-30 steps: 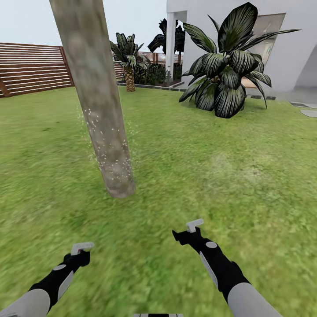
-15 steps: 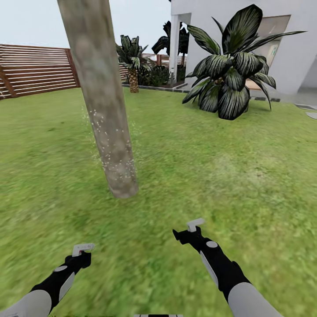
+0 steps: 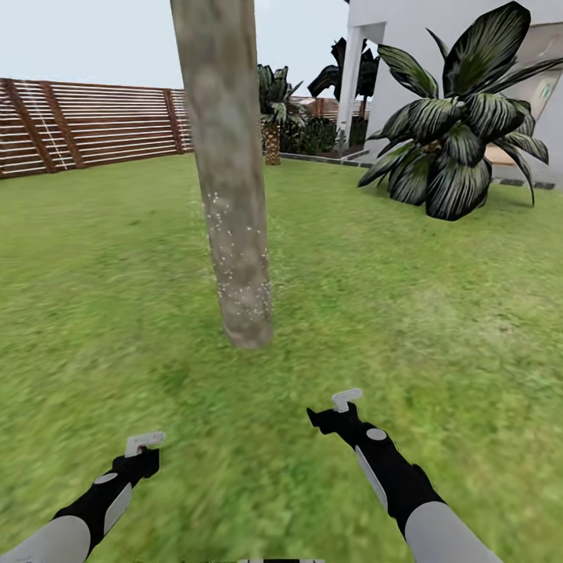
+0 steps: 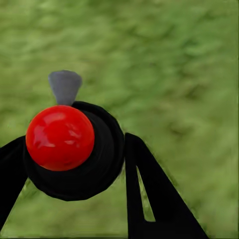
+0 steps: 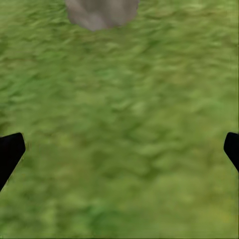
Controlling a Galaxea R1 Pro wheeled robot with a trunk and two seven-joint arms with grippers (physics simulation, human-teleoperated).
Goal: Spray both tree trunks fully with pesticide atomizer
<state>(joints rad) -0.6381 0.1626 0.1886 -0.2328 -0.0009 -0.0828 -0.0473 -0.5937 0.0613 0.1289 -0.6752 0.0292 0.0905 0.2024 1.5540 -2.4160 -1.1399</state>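
The left gripper (image 3: 145,443) pinches the pesticide atomizer (image 4: 64,144) while the right gripper's (image 3: 345,400) jaws are spread, and the speckled tree trunk (image 3: 234,234) stands upright at roughly one o'clock from the left gripper.

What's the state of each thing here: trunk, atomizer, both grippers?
tree trunk: standing, slightly tilted; lower part dotted with white pesticide specks, upper part bare.
pesticide atomizer: clamped between the left gripper's fingers, red dot showing.
left gripper: shut on the pesticide atomizer.
right gripper: open, empty.
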